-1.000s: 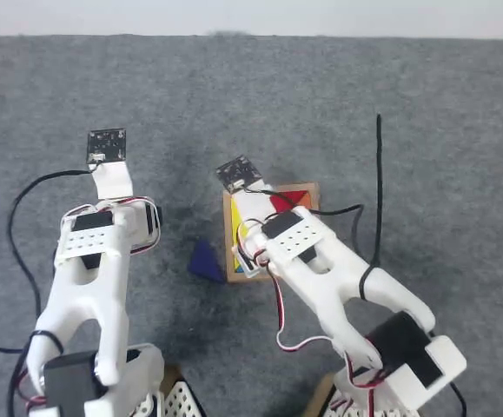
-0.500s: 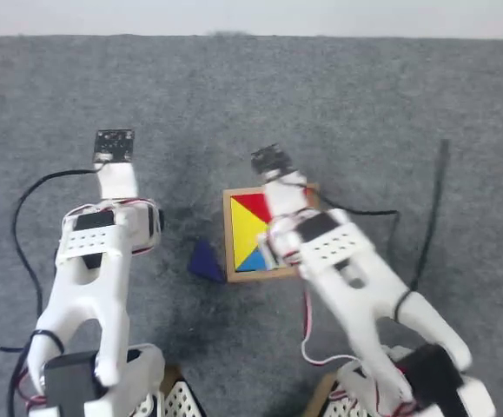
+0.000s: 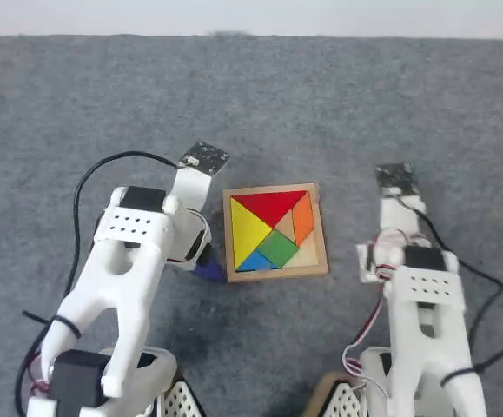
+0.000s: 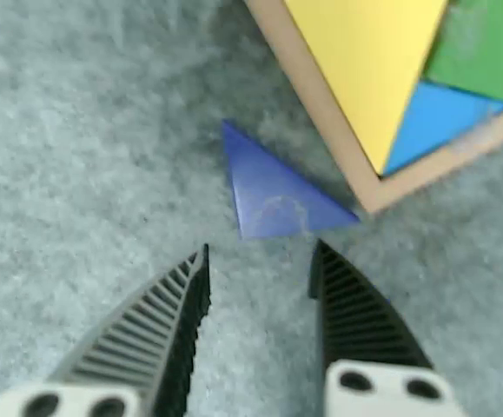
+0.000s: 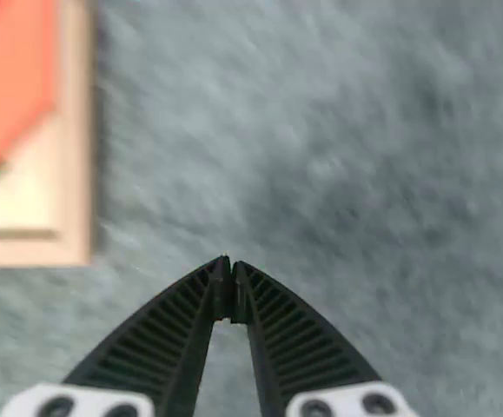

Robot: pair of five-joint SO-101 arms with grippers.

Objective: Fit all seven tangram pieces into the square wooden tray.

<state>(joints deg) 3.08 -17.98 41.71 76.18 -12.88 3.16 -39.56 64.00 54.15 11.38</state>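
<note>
Left gripper: jaws at a middling gap, empty, poised low over the grey mat, just short of the blue triangle.

Triangle: flat on the mat, outside the tray, one tip at the tray's near-left outer corner. Touching or just beside; cannot tell.

Tray: holds red, yellow, orange, green and light-blue pieces. The pale patch at the near-right corner is probably the open slot, not certain.

Right gripper: jaws closed together, empty, over bare mat just right of the tray.

Risks, as judged:
- The triangle is thin and the mat soft, so fingers could ride over it and close on nothing.
- A pinch across sloped edges could squirt it out sideways.
- The finger nearest the tray may catch the rim and shove the tray, jolting seated pieces.
- The likely slot is on the far side from the left arm. A wrongly turned triangle would perch on its neighbours.
- The right arm stands near that corner, so a clash is possible.
</note>
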